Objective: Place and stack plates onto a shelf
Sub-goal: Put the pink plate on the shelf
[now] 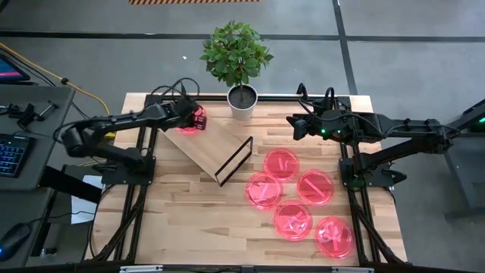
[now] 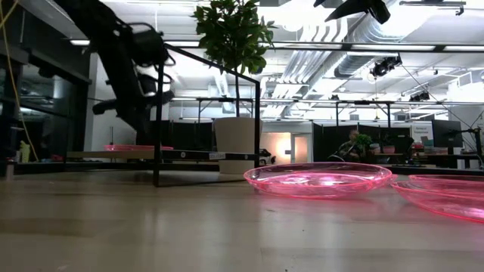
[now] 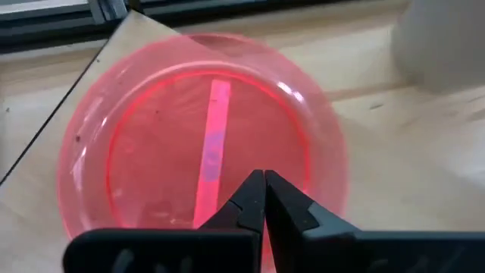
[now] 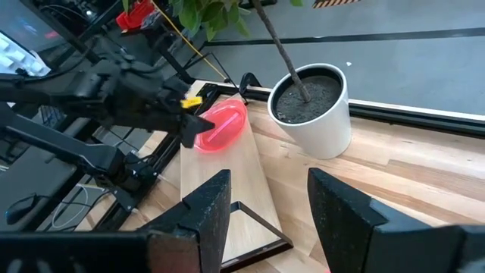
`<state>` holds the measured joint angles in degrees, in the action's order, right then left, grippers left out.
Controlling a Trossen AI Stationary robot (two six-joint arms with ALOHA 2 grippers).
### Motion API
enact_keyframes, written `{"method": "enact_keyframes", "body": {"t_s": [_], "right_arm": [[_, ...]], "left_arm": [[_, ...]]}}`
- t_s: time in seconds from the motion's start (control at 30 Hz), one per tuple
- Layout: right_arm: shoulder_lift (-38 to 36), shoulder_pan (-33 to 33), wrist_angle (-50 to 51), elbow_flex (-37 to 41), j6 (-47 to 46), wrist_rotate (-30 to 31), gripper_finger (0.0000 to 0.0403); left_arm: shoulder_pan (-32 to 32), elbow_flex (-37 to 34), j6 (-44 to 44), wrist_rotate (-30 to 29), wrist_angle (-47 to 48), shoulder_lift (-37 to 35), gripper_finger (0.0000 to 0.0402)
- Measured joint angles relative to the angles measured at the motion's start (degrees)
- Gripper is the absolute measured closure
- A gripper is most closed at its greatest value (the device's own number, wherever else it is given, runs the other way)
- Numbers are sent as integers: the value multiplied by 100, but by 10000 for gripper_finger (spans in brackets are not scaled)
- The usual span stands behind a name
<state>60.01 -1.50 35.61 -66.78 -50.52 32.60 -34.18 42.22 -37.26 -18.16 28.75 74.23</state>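
High view: left gripper sat shut and empty above one plate, over the shelf's far corner. Right gripper hung open, idle; five plates lay below it. One plate on the shelf, I'd say; next, the others.

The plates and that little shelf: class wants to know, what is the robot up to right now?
The left gripper, fingers shut, is at the far corner of the shelf, over one pink plate that lies on the board. Five more plates lie on the table to the shelf's right, none stacked yet. The right gripper hangs open and empty near the potted plant.
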Motion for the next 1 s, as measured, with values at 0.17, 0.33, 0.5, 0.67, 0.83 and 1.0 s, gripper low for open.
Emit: {"method": "enact_keyframes", "body": {"t_s": [0.17, 0.33, 0.5, 0.67, 0.83, 1.0], "right_arm": [[0, 0, 7, 1, -55, -1, 242], [0, 0, 7, 2, -66, -1, 242], [0, 0, 4, 2, -66, 0, 242], [2, 0, 3, 2, -66, -2, 242], [2, -2, 3, 2, -66, -6, 242], [2, -2, 3, 2, -55, -57, 242]], "left_arm": [[1, 52, 321, -36, 325, 392, 401], [1, 52, 453, -250, 684, 484, 401], [105, 52, 454, -243, 1004, 447, 401], [302, 52, 451, -252, 1219, 451, 401], [481, 57, 344, -287, 1513, 447, 401], [671, 59, 252, -413, 1853, 447, 401]]}}
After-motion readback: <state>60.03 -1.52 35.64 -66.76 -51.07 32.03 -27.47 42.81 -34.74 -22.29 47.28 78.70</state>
